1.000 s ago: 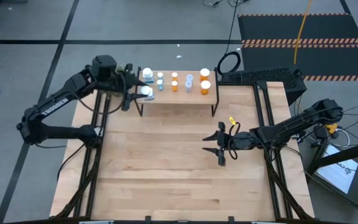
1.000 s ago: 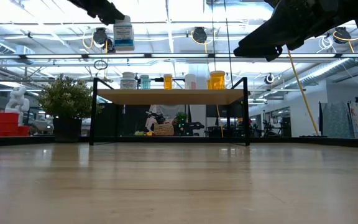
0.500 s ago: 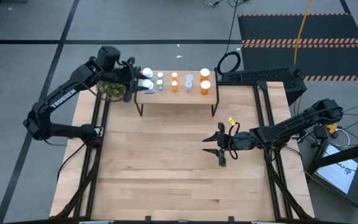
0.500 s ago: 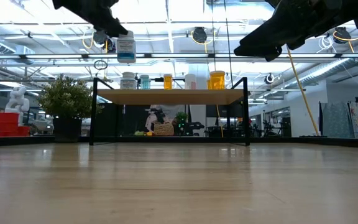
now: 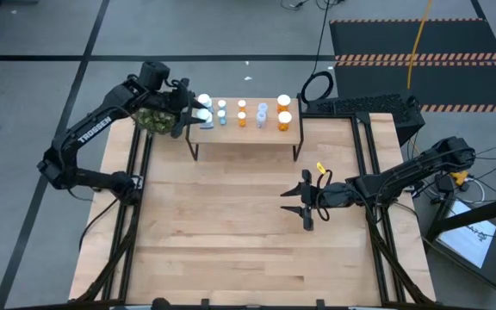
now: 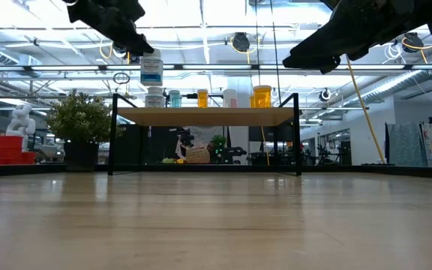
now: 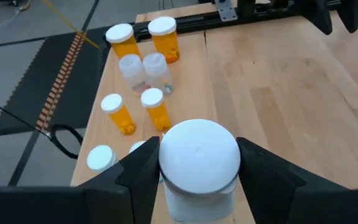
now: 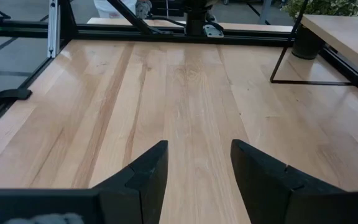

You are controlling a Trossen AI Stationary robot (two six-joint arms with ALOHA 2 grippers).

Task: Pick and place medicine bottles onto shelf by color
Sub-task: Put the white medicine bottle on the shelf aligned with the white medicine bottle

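The light-wood shelf (image 5: 248, 131) (image 6: 201, 116) stands at the table's far side. Several white-capped medicine bottles stand on it in pairs: white (image 5: 203, 101), pale blue (image 5: 222, 105), orange (image 5: 242, 119), lavender (image 5: 263, 109), orange (image 5: 283, 118). My left gripper (image 5: 189, 116) (image 7: 199, 180) is at the shelf's left end, shut on a white bottle (image 6: 151, 71) (image 7: 199, 155). That bottle hangs just above a shelf bottle (image 6: 154, 97). My right gripper (image 5: 305, 200) (image 8: 197, 165) stands open over the table's right middle, with nothing between its fingers. My left gripper pinches the white bottle at its cap and upper body (image 7: 166, 163) between the two fingers, one on each side. The fingers come slanting down from the table's left. The bottle hangs upright, cap up, clear of the shelf.
A potted green plant (image 5: 153, 116) (image 6: 81, 118) stands just left of the shelf, under my left arm. A dark box-like thing stands at the far right. Bare wood (image 5: 231, 224) stretches from the shelf to the near edge.
My left gripper has carried the white bottle toward the table's far edge and a little down. The bottle has come from beside the shelf's near left corner to above its left end. It has stayed upright. My right arm has kept still.
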